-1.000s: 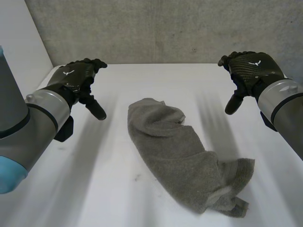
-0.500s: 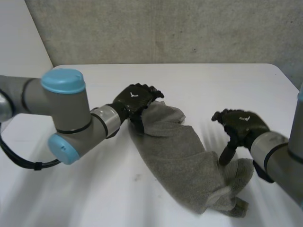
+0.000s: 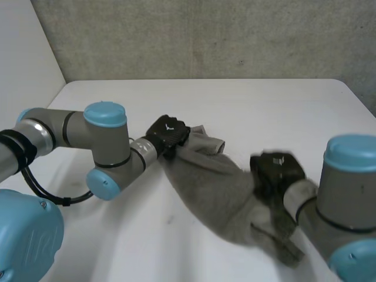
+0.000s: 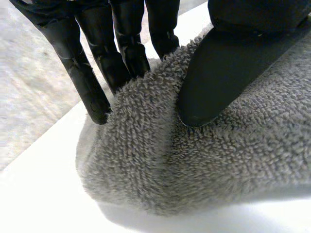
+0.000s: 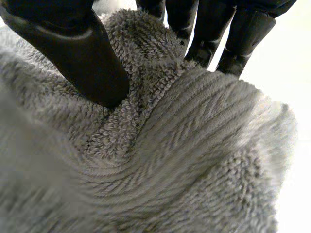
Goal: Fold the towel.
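Note:
A grey terry towel lies crumpled in a slanting strip across the middle of the white table. My left hand is at the towel's far left end. In the left wrist view its fingers and thumb pinch a raised fold of the towel between them. My right hand sits on the near right end. There its thumb and fingers press a ridge of the towel between them.
A rough grey wall runs along the table's far edge, and a white wall stands at the left. My left arm reaches across the table's left half. My right arm is over the near right corner.
Both hands came down from their raised places at the sides onto the towel's two ends and shut on the cloth. The towel's near right end has shifted slightly to the left.

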Controlling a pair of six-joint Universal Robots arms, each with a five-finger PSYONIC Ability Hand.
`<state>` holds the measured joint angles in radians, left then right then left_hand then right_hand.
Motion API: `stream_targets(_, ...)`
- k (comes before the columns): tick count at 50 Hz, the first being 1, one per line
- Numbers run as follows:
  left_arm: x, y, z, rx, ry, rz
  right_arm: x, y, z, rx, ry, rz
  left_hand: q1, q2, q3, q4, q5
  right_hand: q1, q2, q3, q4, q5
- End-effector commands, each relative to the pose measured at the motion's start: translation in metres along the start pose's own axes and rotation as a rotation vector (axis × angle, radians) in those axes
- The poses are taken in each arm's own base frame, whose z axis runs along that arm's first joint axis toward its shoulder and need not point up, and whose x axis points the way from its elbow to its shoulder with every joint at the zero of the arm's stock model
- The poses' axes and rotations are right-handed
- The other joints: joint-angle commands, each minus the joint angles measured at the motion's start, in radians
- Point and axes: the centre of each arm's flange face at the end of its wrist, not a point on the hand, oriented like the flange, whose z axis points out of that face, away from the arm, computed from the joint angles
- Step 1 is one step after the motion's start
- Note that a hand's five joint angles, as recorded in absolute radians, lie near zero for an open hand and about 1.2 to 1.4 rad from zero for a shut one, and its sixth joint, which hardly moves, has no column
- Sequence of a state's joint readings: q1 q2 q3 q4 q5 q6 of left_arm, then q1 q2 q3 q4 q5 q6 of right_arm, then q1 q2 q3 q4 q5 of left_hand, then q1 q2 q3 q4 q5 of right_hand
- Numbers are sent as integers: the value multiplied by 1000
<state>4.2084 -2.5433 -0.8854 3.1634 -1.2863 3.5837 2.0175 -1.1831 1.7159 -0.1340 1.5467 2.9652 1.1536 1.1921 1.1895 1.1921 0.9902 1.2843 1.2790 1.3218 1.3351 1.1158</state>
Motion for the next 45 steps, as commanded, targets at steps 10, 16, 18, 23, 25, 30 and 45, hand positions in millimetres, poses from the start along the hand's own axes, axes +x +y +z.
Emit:
stream_targets(10,-106,-156,-79,365,-600,-340,14,-204,-15,927,274,-344,243,204,207,204,231,112,117,74,61,106)
stream_targets(16,-80,-124,-116,286,-545,-548,-17,-145,-10,678,169,-486,243,204,207,204,231,112,117,74,61,106)
stream_targets(18,-68,-105,-123,216,-531,-554,-25,-119,-6,566,118,-525,243,204,207,204,231,112,117,74,61,106)
stream_targets(23,-30,-46,-144,-4,-483,-571,-36,-47,0,273,-18,-576,243,204,207,204,231,112,117,74,61,106)
stream_targets(25,-10,-18,-157,-118,-452,-577,-37,-30,-1,205,-47,-579,243,204,207,204,231,112,117,74,61,106)
stream_targets(30,8,5,-176,-224,-429,-584,-38,-5,-5,113,-81,-577,243,204,207,204,231,112,117,74,61,106)
stream_targets(45,38,13,-214,-284,-374,-572,-38,12,-33,61,-103,-571,17,-22,-19,-21,6,112,117,74,61,106)
